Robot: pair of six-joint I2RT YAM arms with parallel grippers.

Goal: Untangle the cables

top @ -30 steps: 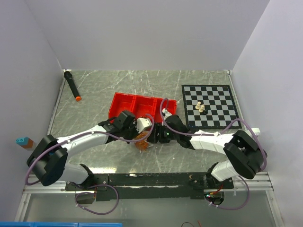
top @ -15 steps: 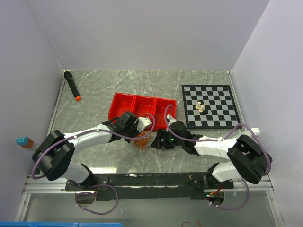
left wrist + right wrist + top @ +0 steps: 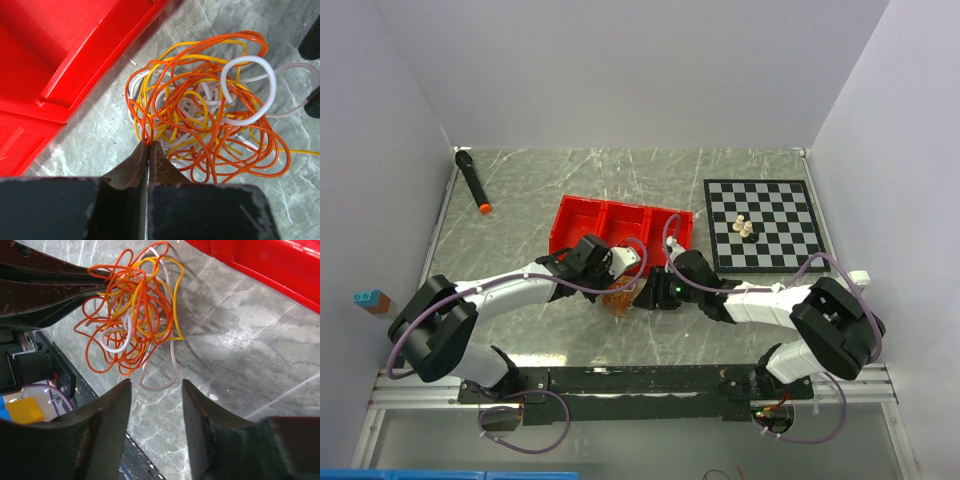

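1. Presently, the cables (image 3: 620,297) are lying in 1 loose knot of orange, yellow and white strands on the grey marbled worktop (image 3: 520,220), just beside the near edge of the red tray (image 3: 582,222).
2. The left claw (image 3: 148,147) is showing its jaws pressed together, with orange loops of the cables (image 3: 205,107) running into the very tip; it is pinching the bundle at its edge nearest the red tray (image 3: 75,55).
3. The right claw (image 3: 155,387) is standing with its jaws parted to a middling width and the end of a white loop between them. It is facing the cables (image 3: 132,315) from the side opposite the left claw, and the white loop is reaching into the gap, not touching either finger.
4. From above, the left claw (image 3: 618,288) and right claw (image 3: 645,297) are meeting at the bundle from either side, close together.
5. A chessboard (image 3: 790,200) is sitting to the right of the tray, carrying a few pale pieces (image 3: 743,227).
6. A black marker (image 3: 472,182) with an orange tip is lying far left, well apart from the cables.
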